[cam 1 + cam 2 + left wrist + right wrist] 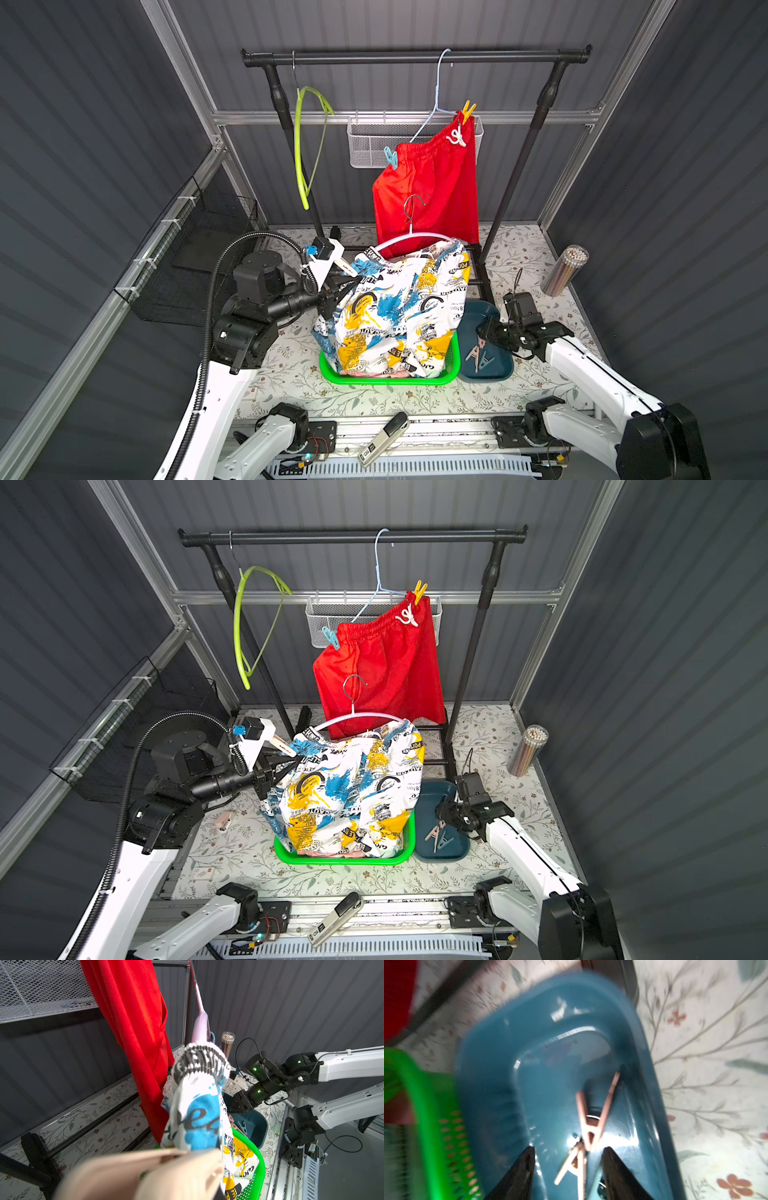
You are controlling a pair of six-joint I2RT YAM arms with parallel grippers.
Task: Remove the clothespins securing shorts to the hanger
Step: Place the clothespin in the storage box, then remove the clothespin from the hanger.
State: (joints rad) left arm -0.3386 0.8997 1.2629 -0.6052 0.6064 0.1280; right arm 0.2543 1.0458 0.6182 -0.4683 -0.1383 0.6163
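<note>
Teal plastic fills the right wrist view: we see the tray (492, 1059) on the flowered table (695, 1043), and over it the right gripper (568, 1148) with its two black fingers (521, 1172) spread well apart and gripping nothing. Inside the tray, just past the fingertips, sits a pink-beige clothespin (591, 1124), touching neither finger, with a paler beige one (574, 1165) crossing under its tip. A light blue piece shows beside them, too blurred for us to name. In both top views that gripper (484, 332) (442, 812) hangs over the tray, beside the green basket (386, 380).

Over the basket we find the printed shorts (395, 307) draped on a pink hanger (415, 237) whose hook is free of the rail (415, 56). The left gripper (334, 286) is pinched narrow on the shorts' waistband corner at the hanger's end; whether the hanger itself is inside the pinch we cannot tell. A beige clothespin (347, 268) clips that same corner just above the jaws; in the left wrist view that clothespin (135, 1172) blurs across the foreground.

On the rail the red shorts (432, 187) hang tilted from a light blue hanger (436, 91), held by a yellow clothespin (467, 110) at the higher end and a light blue clothespin (390, 157) at the lower. An empty green hanger (299, 145) hangs well apart from them.
</note>
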